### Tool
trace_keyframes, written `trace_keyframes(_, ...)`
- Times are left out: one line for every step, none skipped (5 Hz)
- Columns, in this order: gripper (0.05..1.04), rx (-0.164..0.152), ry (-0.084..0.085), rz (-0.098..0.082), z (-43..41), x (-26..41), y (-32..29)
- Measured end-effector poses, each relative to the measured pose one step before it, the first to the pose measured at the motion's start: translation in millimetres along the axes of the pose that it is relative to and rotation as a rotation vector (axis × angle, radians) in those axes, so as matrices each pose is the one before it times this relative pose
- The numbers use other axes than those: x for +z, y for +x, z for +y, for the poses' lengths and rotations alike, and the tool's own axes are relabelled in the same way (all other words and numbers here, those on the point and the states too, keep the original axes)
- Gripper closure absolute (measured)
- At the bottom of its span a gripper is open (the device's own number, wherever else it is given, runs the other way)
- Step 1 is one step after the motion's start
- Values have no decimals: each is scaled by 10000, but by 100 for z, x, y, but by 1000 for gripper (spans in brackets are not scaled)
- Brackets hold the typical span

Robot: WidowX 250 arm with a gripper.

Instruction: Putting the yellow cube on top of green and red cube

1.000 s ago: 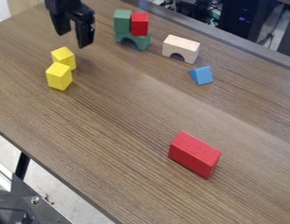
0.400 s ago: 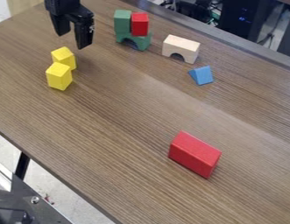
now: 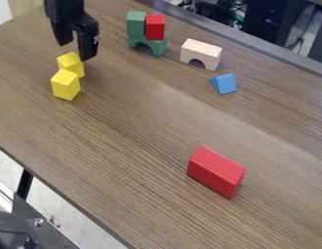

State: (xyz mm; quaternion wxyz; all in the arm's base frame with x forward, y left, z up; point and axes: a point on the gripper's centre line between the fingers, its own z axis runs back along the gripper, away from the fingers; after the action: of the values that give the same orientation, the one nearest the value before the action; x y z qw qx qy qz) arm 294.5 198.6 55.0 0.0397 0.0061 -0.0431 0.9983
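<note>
Brings the hand [image 3: 74, 51] slightly lower and nearer the upper-left edge of the counter [image 3: 124, 112] since the earlier frame. Holds nothing; keeps fingers spread wide, likely to leave room for straddling a cube before squeezing. Hangs just beside the far yellow cube [image 3: 71, 64] in the camera view; cannot tell how high above it.

Sits together with the near yellow cube [image 3: 65, 85] toward the upper-left edge, close enough to crowd a finger on the shared side. Calls, by judgement, for lining up over one cube and gripping its free faces, without nudging its neighbour.

Waits for that cube near the upper-right edge: a green cube [image 3: 135, 23] beside a red cube [image 3: 155, 26], both raised on a green arch [image 3: 158, 46]. Makes one small platform that way, probably meant to carry yellow across both tops. Could topple if bumped, so asks for a high carry and gentle release.

Leaves aside a wooden arch [image 3: 202, 50] and blue wedge [image 3: 223, 83] toward the same edge, plus a long red block [image 3: 216, 171] lower down, seemingly unneeded.
</note>
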Motion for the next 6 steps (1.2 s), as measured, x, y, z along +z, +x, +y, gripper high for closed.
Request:
trace_keyframes(84,-51,249,-331,445,-1351,506)
trace_keyframes(114,-38,-18,-12,54,-197,104)
trace_keyframes(392,-101,69,-138,189,-247,293)
trace_keyframes(528,-150,166,159,227,606,-482)
trace_keyframes(528,35,-362,1035,-115,4196,-1512)
trace_keyframes(528,-164,-643,867,1013,4676,-2202)
